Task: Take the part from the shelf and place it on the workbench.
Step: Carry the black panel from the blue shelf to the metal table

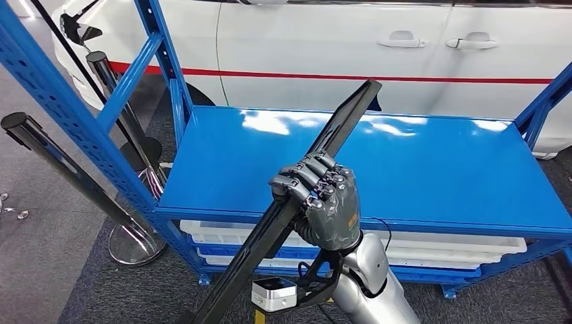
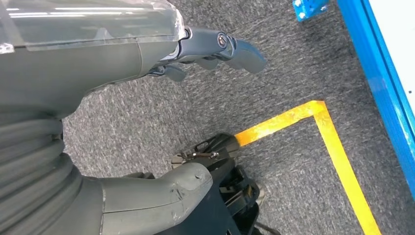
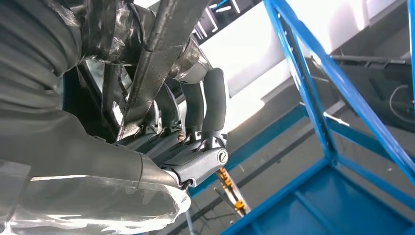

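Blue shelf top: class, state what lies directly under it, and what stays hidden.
Under the blue shelf top, white trays rest on a lower blue level. Their contents are covered by the top. The right hand holds the long black part above it.

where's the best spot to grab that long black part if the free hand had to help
Probably the lower stretch of the black part, below the right hand, coming from the robot's left. It is a long thin bar, tilted, held near its middle, so a second wrap there would steady it.

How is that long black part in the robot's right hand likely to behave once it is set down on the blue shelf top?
The black part looks stiff: it stays straight though the right hand grips it mid-length. Being long and held at one spot, it may pivot or swing. The blue shelf top is glossy, so it might slide.
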